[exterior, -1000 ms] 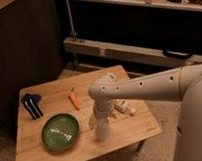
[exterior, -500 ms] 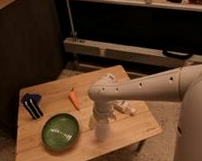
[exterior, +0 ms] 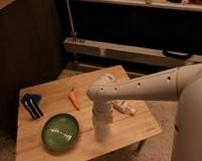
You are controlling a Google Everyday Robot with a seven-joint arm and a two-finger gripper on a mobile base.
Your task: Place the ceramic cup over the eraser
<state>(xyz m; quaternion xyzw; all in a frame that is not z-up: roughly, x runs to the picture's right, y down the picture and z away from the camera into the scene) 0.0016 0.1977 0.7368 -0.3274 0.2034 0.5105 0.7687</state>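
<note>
Arm (exterior: 145, 88) reached in from right, wrist pointed down at lower centre; pose same as a second ago, no visible shift.
Table (exterior: 138, 126): nothing on it moved.
Bowl (exterior: 61, 131) lower left, just beside gripper.
Eraser (exterior: 31, 105) at left edge, well apart, uncovered.
Gripper (exterior: 102, 126) low over table, lower centre; opening could not be told, hold unconfirmed.
Cup (exterior: 103, 136) likely white stub under it, merged with gripper.
Judged: grasp stage, carry to eraser not begun.
Tube (exterior: 124, 108), carrot (exterior: 74, 98) untouched.
</note>
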